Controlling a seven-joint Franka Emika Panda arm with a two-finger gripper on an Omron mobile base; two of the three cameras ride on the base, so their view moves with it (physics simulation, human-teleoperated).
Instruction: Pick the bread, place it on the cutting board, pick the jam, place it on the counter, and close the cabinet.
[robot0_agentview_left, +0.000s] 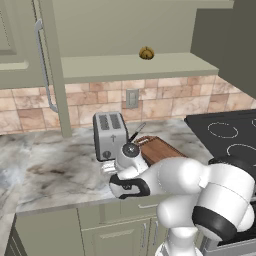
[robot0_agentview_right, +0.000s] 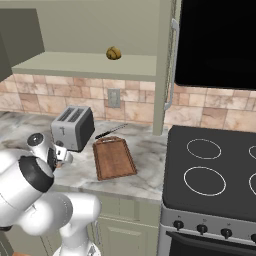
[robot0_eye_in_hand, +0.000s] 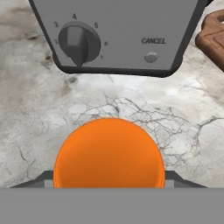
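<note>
The orange jam (robot0_eye_in_hand: 109, 153) sits between my gripper's (robot0_eye_in_hand: 109, 180) dark fingertips (robot0_eye_in_hand: 43, 180), seen from above over the marbled counter (robot0_eye_in_hand: 39, 109). My gripper (robot0_agentview_left: 107, 167) (robot0_agentview_right: 63, 153) hangs low in front of the toaster and is shut on the jar. I cannot tell whether the jar touches the stone. The bread (robot0_agentview_left: 146, 53) (robot0_agentview_right: 114, 53), a small golden-brown bun, rests on the shelf of the open cabinet (robot0_agentview_left: 125, 66) (robot0_agentview_right: 85, 64). The reddish-brown cutting board (robot0_agentview_left: 159, 149) (robot0_agentview_right: 114, 158) lies bare on the counter to the right of the toaster.
A silver toaster (robot0_agentview_left: 110, 134) (robot0_agentview_right: 73, 127) (robot0_eye_in_hand: 116, 35) stands just beyond the gripper. A dark knife (robot0_agentview_right: 111, 131) lies behind the board. The black stove (robot0_agentview_left: 227, 135) (robot0_agentview_right: 210, 170) fills the right side. The cabinet's open door (robot0_agentview_left: 30, 45) hangs at the left.
</note>
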